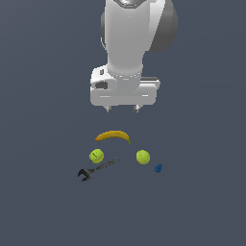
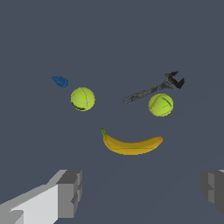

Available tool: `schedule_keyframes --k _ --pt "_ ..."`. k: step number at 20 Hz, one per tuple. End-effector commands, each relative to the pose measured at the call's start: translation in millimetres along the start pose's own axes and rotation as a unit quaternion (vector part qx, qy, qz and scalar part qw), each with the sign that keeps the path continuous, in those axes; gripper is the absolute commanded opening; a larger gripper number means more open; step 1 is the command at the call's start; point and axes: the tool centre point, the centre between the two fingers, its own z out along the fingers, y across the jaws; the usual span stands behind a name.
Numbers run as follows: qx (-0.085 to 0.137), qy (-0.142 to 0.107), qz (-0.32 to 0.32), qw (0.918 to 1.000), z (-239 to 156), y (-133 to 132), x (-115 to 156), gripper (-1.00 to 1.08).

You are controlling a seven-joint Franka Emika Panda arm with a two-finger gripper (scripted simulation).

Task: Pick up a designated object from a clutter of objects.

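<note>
On a dark grey surface, from the exterior view's left to right, lie a dark wrench, a tennis ball, a curved yellow banana set just behind, a second tennis ball and a tiny blue item, too small to identify. The gripper hangs above the banana, well clear of it, jaws spread wide and empty. Nothing is grasped yet; descent, closing and lifting all seem to remain.
</note>
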Motion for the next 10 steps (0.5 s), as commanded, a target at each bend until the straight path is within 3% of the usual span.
schedule_keyframes --k 1,10 --pt "-0.001 0.000 -0.012 0.9999 5 2 0 1.00" --pt "-0.009 0.000 -0.092 0.9958 35 13 1 1.00"
